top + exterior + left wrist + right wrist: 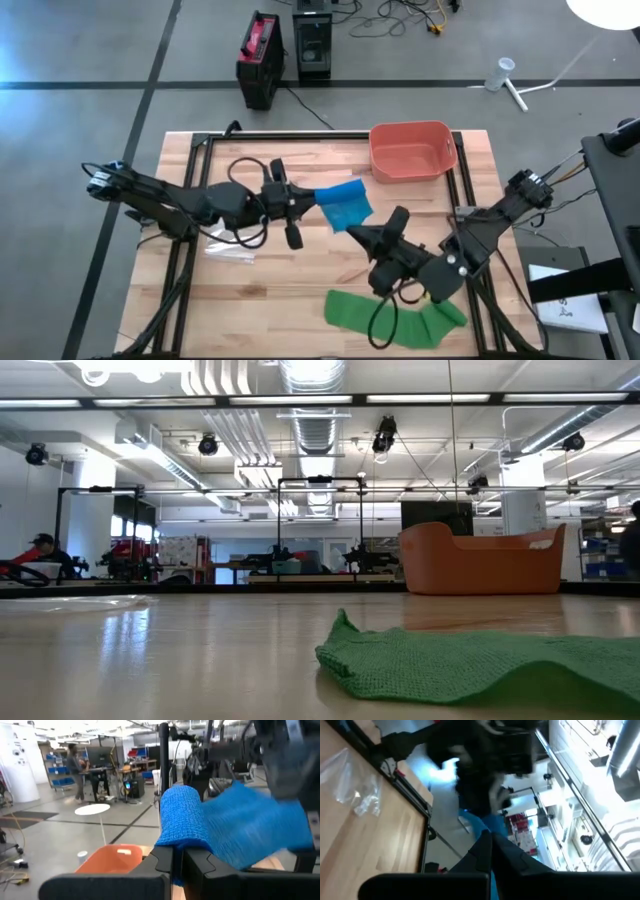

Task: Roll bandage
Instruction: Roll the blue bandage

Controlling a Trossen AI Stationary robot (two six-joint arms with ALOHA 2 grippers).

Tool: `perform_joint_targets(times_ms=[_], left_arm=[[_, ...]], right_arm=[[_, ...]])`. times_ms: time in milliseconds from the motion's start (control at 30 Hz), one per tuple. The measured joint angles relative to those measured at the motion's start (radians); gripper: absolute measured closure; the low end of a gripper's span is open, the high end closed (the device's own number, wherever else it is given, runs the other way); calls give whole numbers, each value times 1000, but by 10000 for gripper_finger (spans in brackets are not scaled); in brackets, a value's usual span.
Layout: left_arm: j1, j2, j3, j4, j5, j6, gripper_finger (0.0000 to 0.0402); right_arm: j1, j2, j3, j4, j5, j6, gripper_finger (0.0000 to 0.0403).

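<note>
A blue bandage (pixel 343 203) hangs in the air over the middle of the table, stretched between my two grippers. In the left wrist view its rolled part (pixel 182 815) sticks out ahead of the fingers. My left gripper (pixel 306 200) reaches in from the table's left and is shut on that rolled end. My right gripper (pixel 353 233) comes from the near right and is shut on the loose end. A green bandage (pixel 395 315) lies flat and crumpled on the table's near side, also seen in the low view (pixel 470 660). My left gripper pinches the blue bandage's rolled end (pixel 175 851) between its two shut fingers, level, from the table's left. The roll sticks out level ahead of the fingers, clear of the table. My right gripper pinches the bandage's loose end (pixel 484 827) between its shut fingers, level, from the near right. The strip runs from there toward my left gripper, clear of the table.
An orange bin (pixel 411 151) stands at the far right of the table. A clear plastic wrapper (pixel 230 250) lies on the left part. A black frame (pixel 190 160) runs along the table's edges.
</note>
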Motion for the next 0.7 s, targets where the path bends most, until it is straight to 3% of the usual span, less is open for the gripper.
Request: perform_joint_targets(times_ms=[167,400,633,700], left_arm=[[0,0,-63,5,1,-22,395],[8,53,-94,83,-19,-50,395],[10,72,-94,90,-18,-47,395],[11,72,-94,92,41,-44,395]], right_arm=[[-46,0,33,-1,-5,14,403],[-77,0,60,-7,-124,92,403],[-81,1,57,-11,-92,75,403],[-91,1,57,-10,-71,53,403]])
